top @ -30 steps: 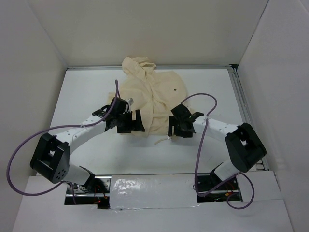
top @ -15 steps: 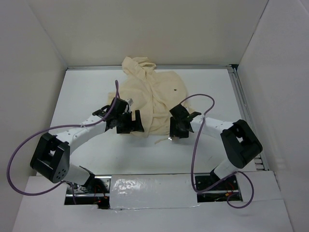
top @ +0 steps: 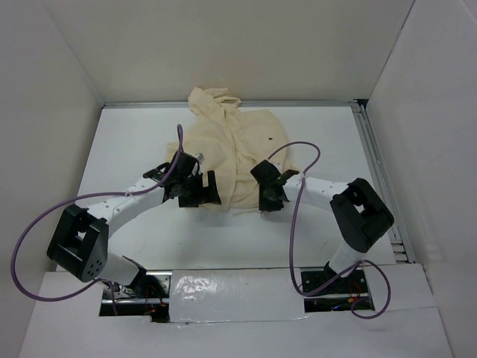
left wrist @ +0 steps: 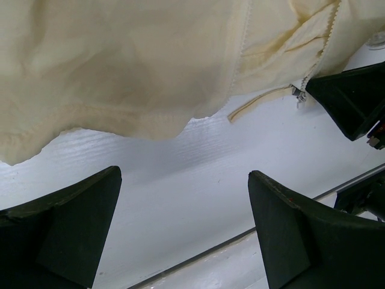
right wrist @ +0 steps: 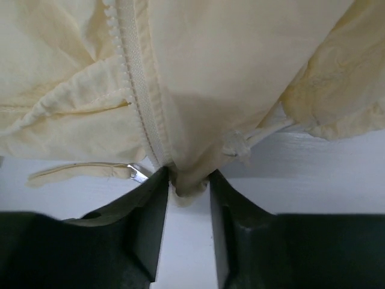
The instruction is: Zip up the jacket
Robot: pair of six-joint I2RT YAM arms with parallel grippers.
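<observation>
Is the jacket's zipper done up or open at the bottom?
Open. In the right wrist view a single row of zipper teeth lies bare along the jacket edge, not meshed with another row.

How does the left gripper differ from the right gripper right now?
The left gripper stands with jaws wide apart; the right gripper has them nearly together. The left has only bare table between them, just short of the jacket; the right has the jacket's bottom hem between them, beside the zipper. Both sit at the jacket's near edge.
</observation>
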